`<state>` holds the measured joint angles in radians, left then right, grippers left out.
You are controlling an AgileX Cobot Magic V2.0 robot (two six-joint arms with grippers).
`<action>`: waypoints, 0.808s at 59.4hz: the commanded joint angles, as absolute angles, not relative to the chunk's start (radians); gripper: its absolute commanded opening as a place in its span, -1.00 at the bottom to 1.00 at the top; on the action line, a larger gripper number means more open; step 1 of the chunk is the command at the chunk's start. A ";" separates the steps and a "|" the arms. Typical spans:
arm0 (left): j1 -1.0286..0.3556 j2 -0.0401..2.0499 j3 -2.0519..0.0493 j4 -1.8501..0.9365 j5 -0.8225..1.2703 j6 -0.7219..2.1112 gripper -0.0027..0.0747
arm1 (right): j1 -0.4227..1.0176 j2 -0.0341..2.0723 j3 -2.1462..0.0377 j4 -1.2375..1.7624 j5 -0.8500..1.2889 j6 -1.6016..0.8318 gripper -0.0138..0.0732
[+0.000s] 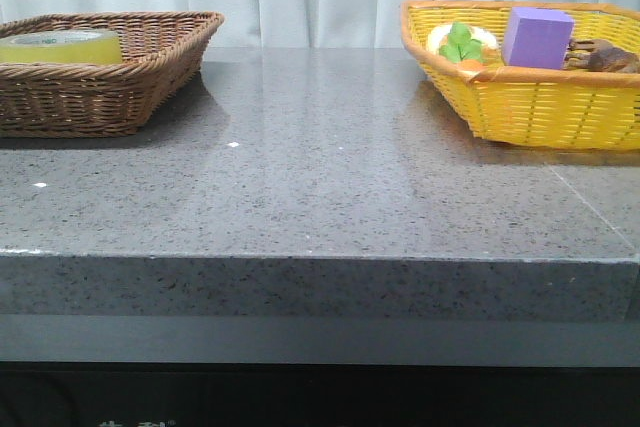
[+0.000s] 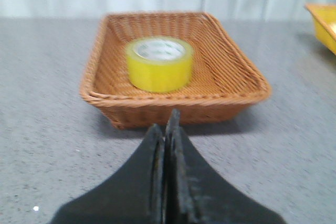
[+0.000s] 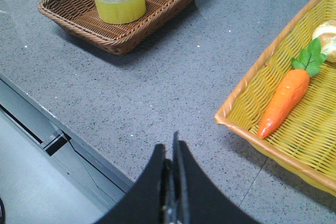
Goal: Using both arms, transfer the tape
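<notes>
The yellow tape roll (image 1: 60,46) lies flat, pale core up, in the brown wicker basket (image 1: 150,72) at the table's far left. It also shows in the left wrist view (image 2: 159,64) and the right wrist view (image 3: 119,1). My left gripper (image 2: 166,124) is shut and empty, above the grey table just in front of the brown basket (image 2: 231,90). My right gripper (image 3: 170,148) is shut and empty, above the table near its front edge, between the two baskets. Neither gripper shows in the front view.
A yellow wicker basket (image 1: 545,107) at the far right holds a purple block (image 1: 537,37), a toy carrot (image 3: 283,100) with green leaves and some other items. The grey stone table (image 1: 320,177) drops off at its front edge (image 3: 58,129).
</notes>
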<state>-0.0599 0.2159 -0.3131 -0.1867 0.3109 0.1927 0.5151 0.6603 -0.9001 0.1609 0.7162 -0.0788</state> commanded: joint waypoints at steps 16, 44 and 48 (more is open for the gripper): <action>-0.055 0.127 -0.132 -0.206 0.044 0.183 -0.98 | 0.510 0.662 -0.926 0.167 0.646 -0.076 -0.84; -0.041 -0.026 0.015 -0.041 -0.049 -0.072 -0.98 | 0.510 0.662 -0.926 0.167 0.645 -0.076 -0.84; -0.037 -0.026 0.007 -0.032 -0.013 -0.072 -0.98 | 0.510 0.662 -0.926 0.167 0.646 -0.076 -0.84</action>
<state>-0.0432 -0.0044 0.0041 -0.0315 0.0826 -0.0589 0.5151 0.6603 -0.9001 0.1609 0.7196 -0.0788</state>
